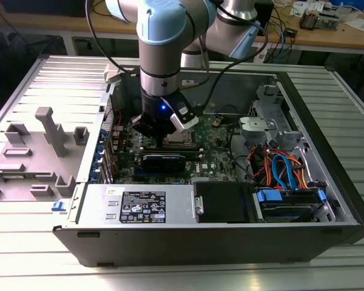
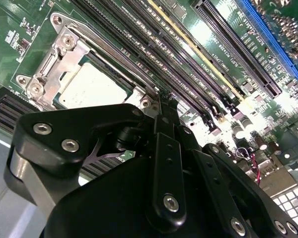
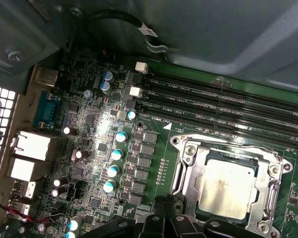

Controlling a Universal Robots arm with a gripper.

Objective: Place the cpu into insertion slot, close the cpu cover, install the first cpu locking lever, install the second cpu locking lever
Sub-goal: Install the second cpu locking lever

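The cpu (image 3: 227,186) lies flat in the insertion slot (image 3: 208,210), its dull silver top showing through the window of the cpu cover (image 3: 191,154). The cover lies down over it. A thin metal lever (image 3: 177,173) runs along one side of the frame. In the second wrist view the cpu (image 2: 92,87) and the cover (image 2: 45,74) sit just beyond my gripper (image 2: 159,106), whose black fingers meet in a narrow tip at the socket's corner. The gripper is shut and I see nothing between its fingers. In the exterior view the gripper (image 1: 165,130) hangs low over the board beside the socket (image 1: 181,140).
Long black memory slots (image 3: 228,111) run beside the socket. Capacitors (image 3: 114,153) and rear ports (image 3: 32,146) crowd the green board. In the exterior view, a power supply (image 1: 139,203), a drive bay with orange and blue cables (image 1: 285,173) and the case walls (image 1: 327,139) enclose the board.
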